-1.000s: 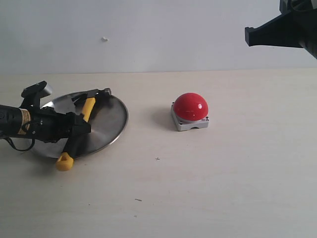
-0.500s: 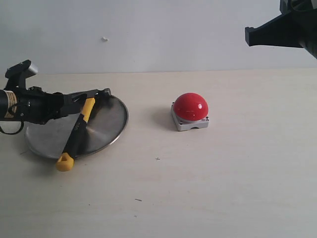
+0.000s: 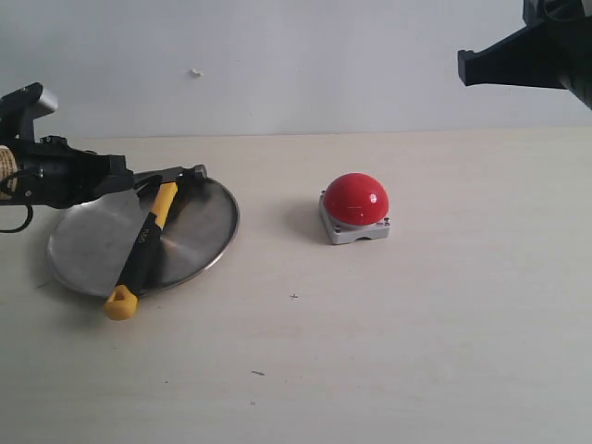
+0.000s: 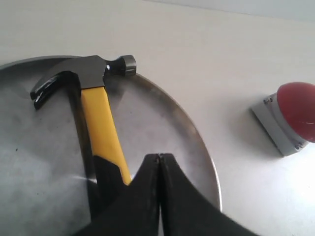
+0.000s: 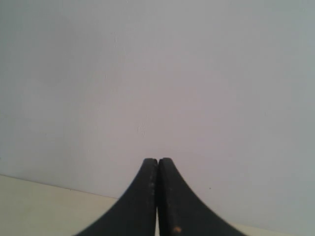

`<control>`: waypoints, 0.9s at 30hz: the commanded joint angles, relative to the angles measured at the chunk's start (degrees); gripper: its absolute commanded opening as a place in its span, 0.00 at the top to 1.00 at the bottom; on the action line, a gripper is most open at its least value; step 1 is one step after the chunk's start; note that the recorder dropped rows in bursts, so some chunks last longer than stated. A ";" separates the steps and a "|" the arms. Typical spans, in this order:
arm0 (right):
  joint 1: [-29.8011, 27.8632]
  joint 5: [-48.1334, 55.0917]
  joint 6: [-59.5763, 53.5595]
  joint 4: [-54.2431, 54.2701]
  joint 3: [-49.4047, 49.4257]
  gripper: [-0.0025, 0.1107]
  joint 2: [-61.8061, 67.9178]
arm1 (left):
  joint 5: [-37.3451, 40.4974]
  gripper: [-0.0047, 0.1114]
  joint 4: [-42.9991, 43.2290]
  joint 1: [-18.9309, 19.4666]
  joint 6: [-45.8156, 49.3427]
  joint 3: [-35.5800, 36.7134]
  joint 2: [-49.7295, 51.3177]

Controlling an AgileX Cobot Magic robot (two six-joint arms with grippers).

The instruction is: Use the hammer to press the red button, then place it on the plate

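- The hammer lay across the plate. Its dark head was at the far rim, and its yellow butt stuck out past the near rim, over the table.
- The left wrist view showed the hammer flat on the brushed metal, claw and striking face both clear, with nothing gripping it.
- A moment earlier the left gripper had been low over the handle with its fingers apart. It had since drawn back and up toward the left edge of the exterior view, and its fingers were pressed together on nothing.
- The hammer had not moved during that retreat. By my judgement it had been let go where it belonged, and the placing step looked finished.
- The red button sat on its grey base, well apart from the plate on the right, untouched at this moment. Whether it had been pressed could not be told.
- The right gripper hung high at the upper right, away from everything. Its fingers were closed and empty, and its wrist view showed only the pale wall and a strip of the table top.
- Pale lettering ran along the hammer's black grip but was too small to read. No other writing or brand could be made out.
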 commanded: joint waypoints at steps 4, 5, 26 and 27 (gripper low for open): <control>-0.06 -0.75 -0.09 -0.18 -0.12 0.98 -0.26 | -0.37 0.96 -1.80 0.16 4.19 0.84 -0.83; -0.06 -0.75 -0.09 -0.18 -0.12 0.98 -0.26 | -0.48 0.96 -3.23 0.16 5.89 1.53 -0.95; -0.06 -0.75 -0.09 -0.20 -0.12 0.98 -0.26 | -5.51 0.96 -45.85 0.16 47.09 24.80 -28.43; -0.06 -0.75 -0.09 -0.20 -0.12 0.98 -0.26 | -5.65 0.96 -46.88 0.16 47.63 25.53 -29.62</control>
